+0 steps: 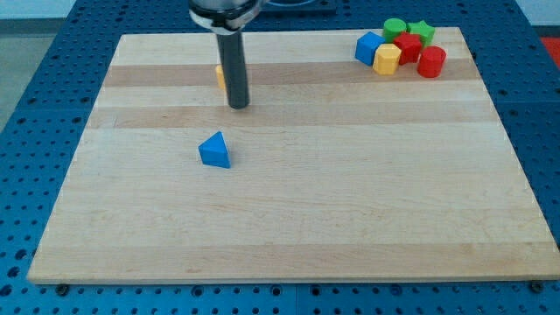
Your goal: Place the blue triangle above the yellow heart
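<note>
The blue triangle (214,150) lies on the wooden board (350,201), left of the middle. My tip (238,106) stands above it and slightly to the right, apart from it. A yellow block (220,75) shows only as a thin sliver at the rod's left side; the rod hides most of it, so its shape cannot be made out.
A cluster sits at the view's top right: a blue block (367,47), a yellow block (387,59), a red block (407,47), a red cylinder (431,62), a green cylinder (395,28) and a green star-like block (422,31).
</note>
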Available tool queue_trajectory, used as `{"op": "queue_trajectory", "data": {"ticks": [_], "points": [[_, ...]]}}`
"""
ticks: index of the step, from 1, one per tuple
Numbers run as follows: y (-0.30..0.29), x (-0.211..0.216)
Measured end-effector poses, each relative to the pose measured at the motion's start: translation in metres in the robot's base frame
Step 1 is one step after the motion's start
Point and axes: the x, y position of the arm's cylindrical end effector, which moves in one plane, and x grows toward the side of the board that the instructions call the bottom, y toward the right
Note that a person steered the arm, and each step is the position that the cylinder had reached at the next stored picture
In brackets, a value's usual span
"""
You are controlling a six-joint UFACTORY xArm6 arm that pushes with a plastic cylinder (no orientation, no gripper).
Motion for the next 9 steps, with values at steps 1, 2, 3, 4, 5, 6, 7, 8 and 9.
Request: {"op": "queue_trajectory", "data": {"ticks": [1, 2, 3, 4, 5, 6, 7, 8, 9], "points": [[-0.029, -0.013], [-0.062, -0.023], [-0.081, 0.008], [-0.091, 0.09], [-0.116, 0.127], [-0.09, 0.18], [-0.043, 0.129], [-0.031, 0.097], [-0.031, 0.097]]}}
